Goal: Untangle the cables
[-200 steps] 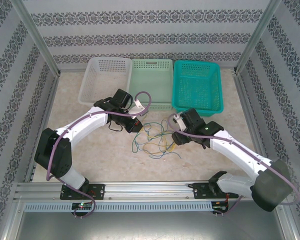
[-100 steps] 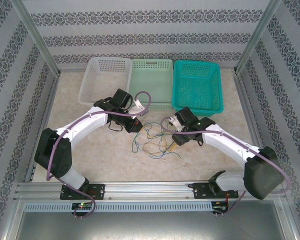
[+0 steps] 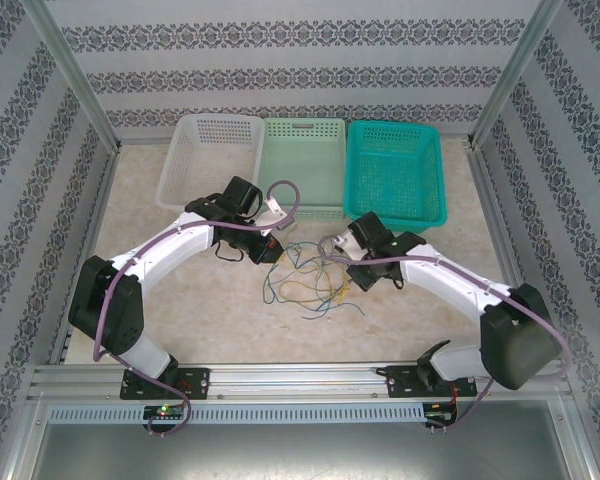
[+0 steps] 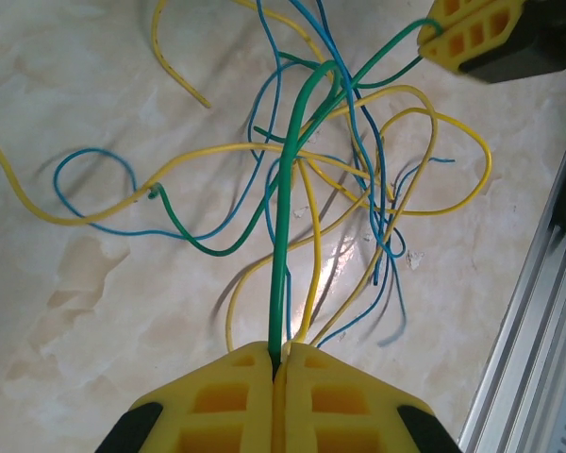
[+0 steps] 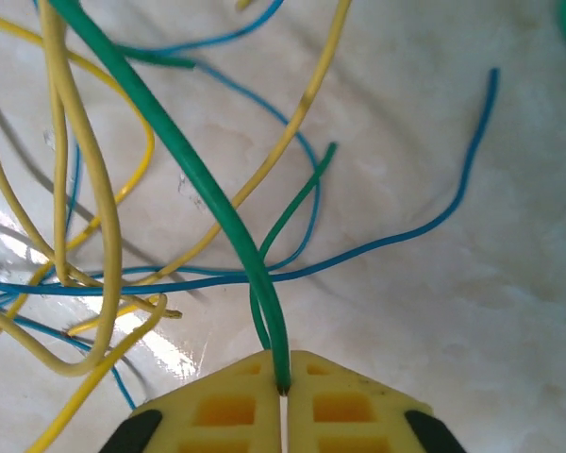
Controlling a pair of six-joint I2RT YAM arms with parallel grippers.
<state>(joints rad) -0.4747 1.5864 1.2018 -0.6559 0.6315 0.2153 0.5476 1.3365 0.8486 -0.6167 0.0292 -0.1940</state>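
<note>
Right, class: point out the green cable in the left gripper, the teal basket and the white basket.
green cable (image 4: 284, 236): left wrist view, middle of its straight stretch.
teal basket (image 3: 395, 126): top external view, far rim.
white basket (image 3: 220, 119): top external view, far rim.

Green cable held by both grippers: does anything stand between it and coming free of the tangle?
Yes. Between the left gripper and right gripper, the green cable crosses yellow cables and blue cables on the table. It seems to pass above them; whether any loops around it is unclear.
</note>
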